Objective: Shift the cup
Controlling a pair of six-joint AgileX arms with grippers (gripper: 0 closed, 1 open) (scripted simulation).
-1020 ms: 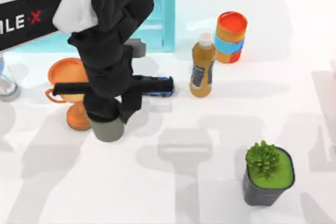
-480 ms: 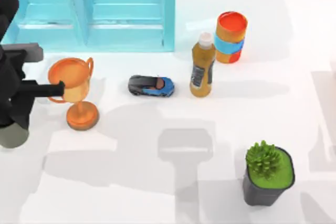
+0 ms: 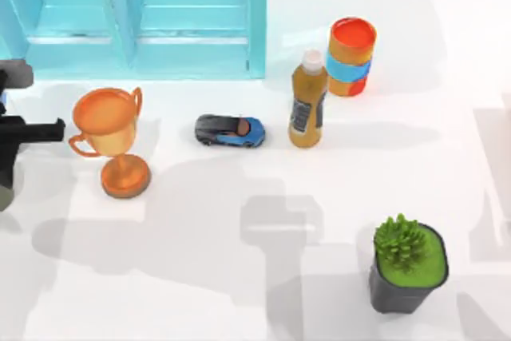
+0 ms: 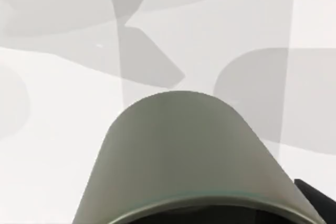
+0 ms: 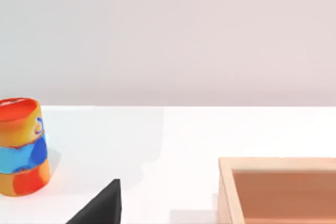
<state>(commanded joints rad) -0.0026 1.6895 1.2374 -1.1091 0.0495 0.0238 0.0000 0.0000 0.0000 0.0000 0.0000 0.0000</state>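
Note:
The cup [image 4: 191,156] is a plain grey-olive tumbler seen very close in the left wrist view, with white table beyond it. My left gripper [image 3: 5,181] is at the far left edge of the top view, left of the orange trophy, and is shut on the cup. One of its dark fingertips [image 4: 317,200] shows beside the cup's rim. A sliver of the cup [image 3: 3,197] peeks out below the gripper at the table's left edge. A dark part of my right gripper [image 5: 100,207] shows in the right wrist view, away from the cup.
An orange trophy goblet [image 3: 112,137], a blue toy car [image 3: 230,130], a brown bottle [image 3: 307,105] and an orange-blue can [image 3: 351,55] stand mid-table. A turquoise cabinet [image 3: 160,17] is at the back left, a potted plant [image 3: 407,269] front right. A wooden box [image 5: 278,190] lies near the right gripper.
My left arm has carried the cup leftward, from just right of the trophy to the table's far left edge. Nothing else has moved.

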